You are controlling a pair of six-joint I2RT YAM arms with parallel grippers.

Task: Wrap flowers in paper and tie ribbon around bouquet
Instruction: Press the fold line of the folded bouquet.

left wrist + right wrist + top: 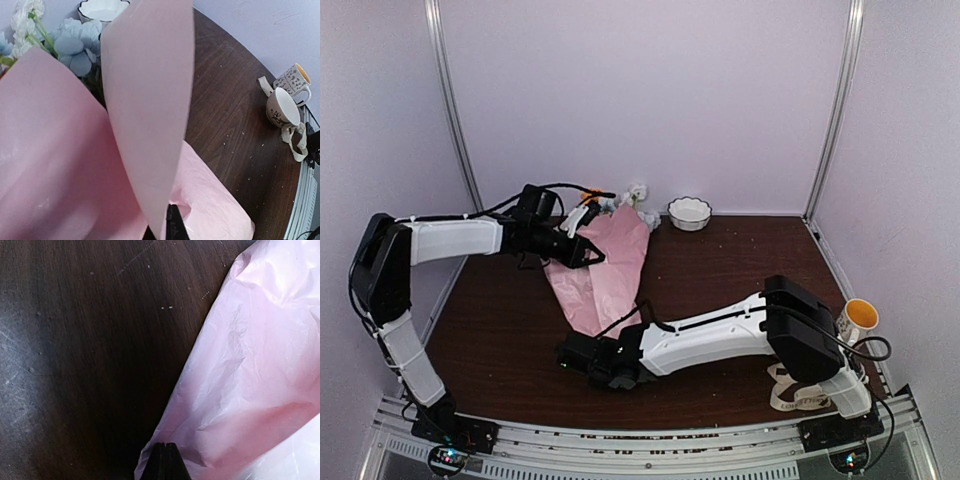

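- My left hand [592, 256] is clenched on a flap of the paper [610, 270]. In the left wrist view the flap rises from my fingertips [172, 224] as a tall pink blade through mid-frame.
- My right hand [568, 354] is clenched too, at lower centre of the top view, just beside the paper's narrow end. In the right wrist view the tips sit at the bottom edge, right on the paper's border. I can't tell if a fold is caught between them.
- Key relation: the flowers [620, 205] have their blooms at top centre and the wrap tapers down-frame, so the long axis runs top to bottom, leaning slightly left.
- My left hand holds the flap on the left of that axis. I judge the fold has to go across it, toward frame right, with the right hand steadying the tail.
- The ribbon [790, 392] lies at lower right of the top view by my right arm's base. It's well apart from both hands, and the right arm is nearer.
- Hidden: the stems are mostly under the paper, so I can't confirm their line. The ribbon is partly covered by my right arm. The raised flap blocks the middle of the left wrist view.
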